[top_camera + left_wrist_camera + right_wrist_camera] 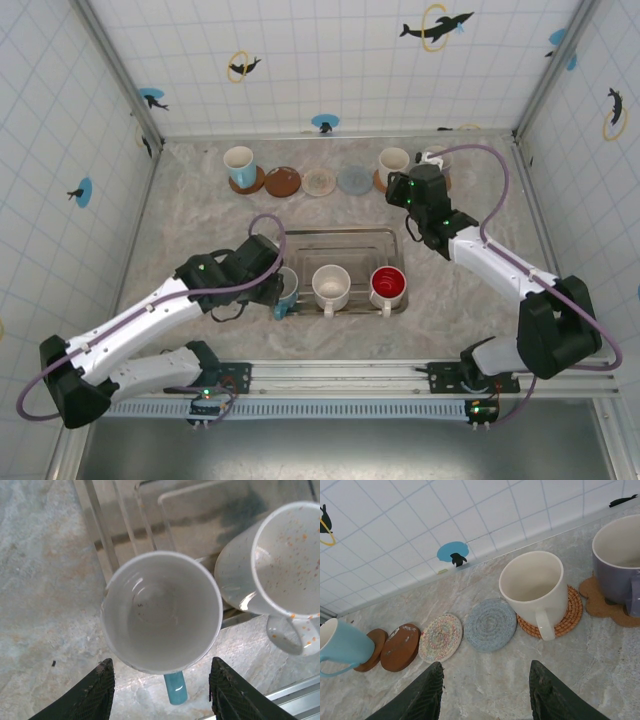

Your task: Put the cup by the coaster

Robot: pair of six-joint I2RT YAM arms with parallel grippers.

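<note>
My left gripper stands open, its fingers flanking the handle side of the blue-handled cup, which sits at the 9 o'clock end of the clear tray. My right gripper hangs open and empty, with the blue-grey coaster at its 9 o'clock.

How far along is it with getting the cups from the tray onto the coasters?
Done: the light blue cup, cream cup and purple cup each sit on a coaster. In hand: the left gripper straddles the blue-handled cup at the tray's left end, jaws open, not yet gripping. Left: that cup, the speckled cup and red cup, with the brown coaster, pastel coaster and grey-blue coaster bare.
</note>
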